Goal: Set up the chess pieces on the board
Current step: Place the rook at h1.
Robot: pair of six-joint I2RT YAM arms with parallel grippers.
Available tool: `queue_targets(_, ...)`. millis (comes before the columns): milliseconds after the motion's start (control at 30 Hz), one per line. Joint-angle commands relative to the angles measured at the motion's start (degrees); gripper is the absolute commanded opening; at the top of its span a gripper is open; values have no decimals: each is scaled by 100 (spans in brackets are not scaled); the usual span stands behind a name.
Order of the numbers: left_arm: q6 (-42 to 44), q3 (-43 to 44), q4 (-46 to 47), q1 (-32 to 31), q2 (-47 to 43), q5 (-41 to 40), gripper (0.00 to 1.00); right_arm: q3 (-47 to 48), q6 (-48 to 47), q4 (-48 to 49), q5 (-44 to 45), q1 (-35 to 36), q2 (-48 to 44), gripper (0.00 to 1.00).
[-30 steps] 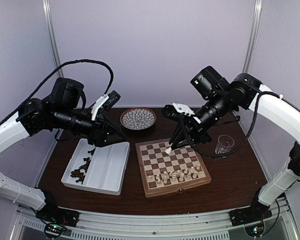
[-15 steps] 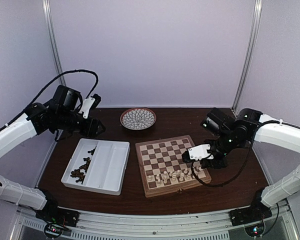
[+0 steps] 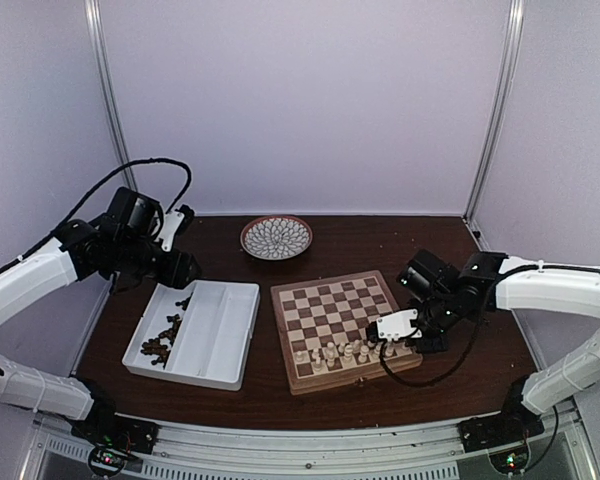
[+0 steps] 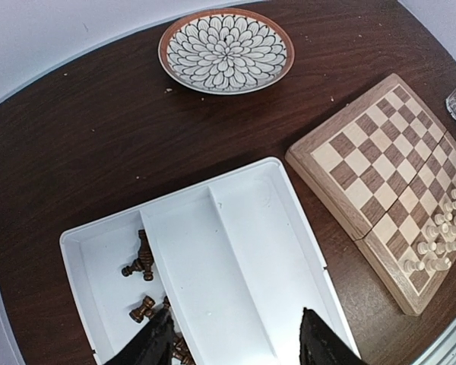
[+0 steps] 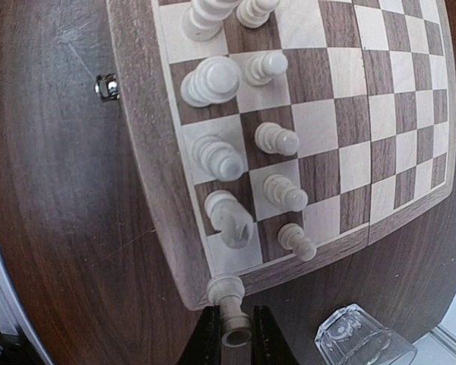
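Brown wood table [image 3: 310, 395] w/ lots on it: round flower plate [image 3: 276, 238] at the back, white tray [image 3: 195, 332] on the left, chessboard [image 3: 330, 300] in the middle. Dark chess pcs [image 3: 163, 340] lie in a heap in the tray's left part. Cream pcs [image 3: 345, 352] stand in rows along the board's near side.

Right gripper [image 5: 234, 342] is shut tight on one cream piece [image 5: 229, 304]. That piece is over the pale rim at the board's near right corner. Other cream pcs stand very close by on the next squares. A clear glass [image 5: 353, 338] sits on the table just beside the fingers.

Left gripper [image 4: 235, 342] hangs over the tray w/ its fingers apart, holding nothing, well apart from the board.

Top view hides the glass behind the right arm, but both wrist views show it. Only the right wrist view shows the grip up close, plus a small metal latch [image 5: 106, 86] on the board's side.
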Motion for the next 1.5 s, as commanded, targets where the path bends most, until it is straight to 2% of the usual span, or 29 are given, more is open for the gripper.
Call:
queue_targets(0,2,-107,318,46,-129,-70,57,-58,151,614,93,-47,217,5)
queue_targets(733,-213,-66,310,46,-266,237,56,-278,53,684,-223,-208,478,6)
queue_targets(1467,-339,-172,370,46,-298,375,56,-315,49,771,-8,-232,680,6)
